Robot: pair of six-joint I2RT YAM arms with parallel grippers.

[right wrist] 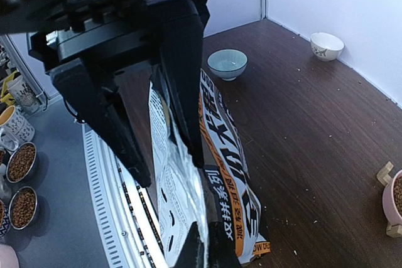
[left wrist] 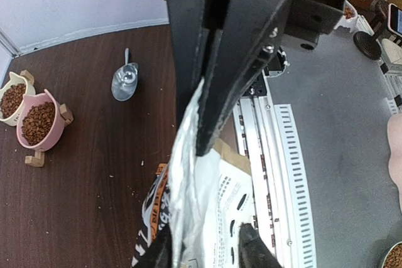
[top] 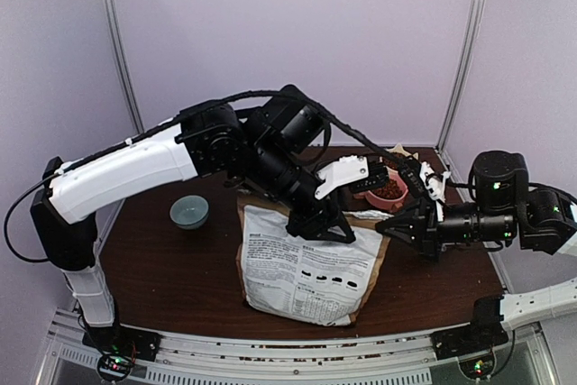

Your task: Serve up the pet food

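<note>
Our left jaws are pinched together on the top edge of the bag (left wrist: pixel 220 200), gripping the silvery lining where the mouth stands up. Our right jaws are closed tight too. From overhead they meet the same top edge at the bag's right corner, so we take them to be clamped on that thin lip. The two grips sit near each other along the rim.

The bag stands on the bench (top: pixel 153 259), just in front of the arm bases, printed panel facing them. We cannot see inside it, but we judge most of the pet food is in there. Some kibble (left wrist: pixel 36 122) already fills a pink bowl (left wrist: pixel 56 127) beyond the bag, with a cream bowl (left wrist: pixel 25 83) touching it, also filled. A clear scoop (left wrist: pixel 124 81) lies on the bench well apart from both.

We expect the bag to be heavy low down and limp at the top. It is soft paper over slick foil that creases, slips and could tear if pulled hard. The best hold is the doubled rim near the corners, one grip on each side, so the mouth spreads evenly while the weight stays on the bench.
</note>
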